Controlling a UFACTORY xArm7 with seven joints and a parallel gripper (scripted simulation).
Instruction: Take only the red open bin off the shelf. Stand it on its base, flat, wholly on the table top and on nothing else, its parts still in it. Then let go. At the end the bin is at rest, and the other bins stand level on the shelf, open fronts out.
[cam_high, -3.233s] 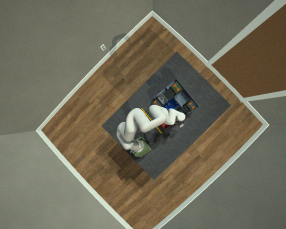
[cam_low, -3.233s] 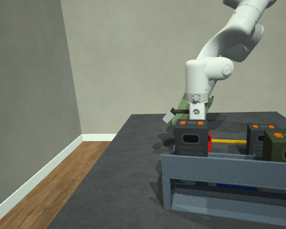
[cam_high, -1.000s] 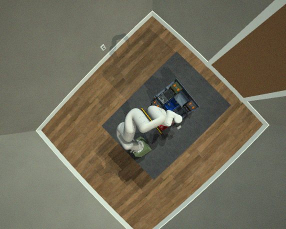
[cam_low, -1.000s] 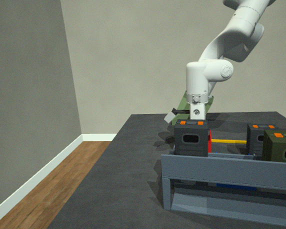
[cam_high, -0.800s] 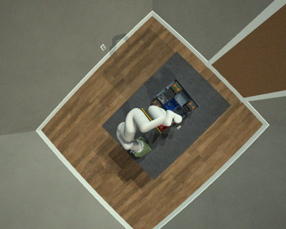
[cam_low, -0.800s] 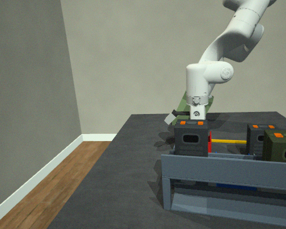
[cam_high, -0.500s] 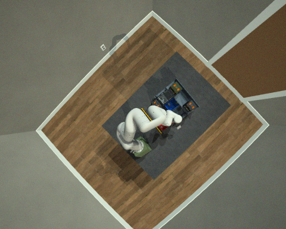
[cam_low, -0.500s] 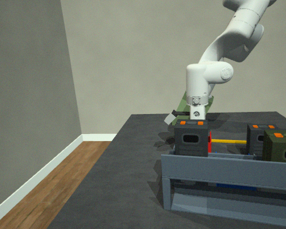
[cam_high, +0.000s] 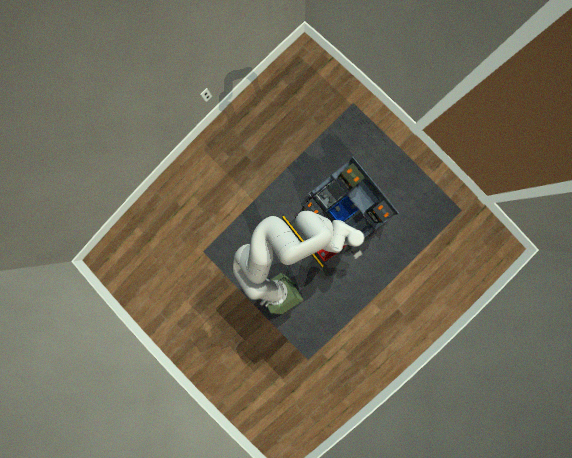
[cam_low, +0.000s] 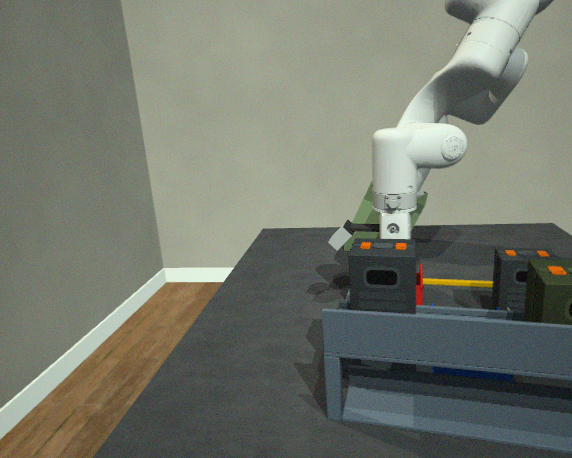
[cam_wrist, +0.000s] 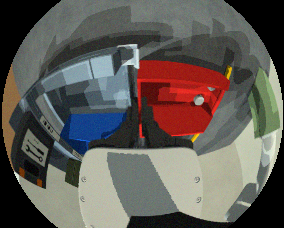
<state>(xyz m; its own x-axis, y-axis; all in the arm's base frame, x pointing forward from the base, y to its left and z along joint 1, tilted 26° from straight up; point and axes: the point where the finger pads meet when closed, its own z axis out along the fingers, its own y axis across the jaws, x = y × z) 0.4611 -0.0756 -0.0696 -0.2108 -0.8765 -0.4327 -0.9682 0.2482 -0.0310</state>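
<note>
In the wrist view, a blue bin (cam_wrist: 94, 128) sits left on the grey shelf (cam_wrist: 100, 74). The gripper (cam_wrist: 141, 118) has its dark fingers pinching the left wall of the red bin (cam_wrist: 177, 99), which sits right of them with a small grey part (cam_wrist: 199, 100) inside.

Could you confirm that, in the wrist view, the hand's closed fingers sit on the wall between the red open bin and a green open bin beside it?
Not quite: the neighbouring open bin is blue, not green. The wrist view shows the hand with its dark fingers closed at the wall between the red open bin and that blue one.
</note>
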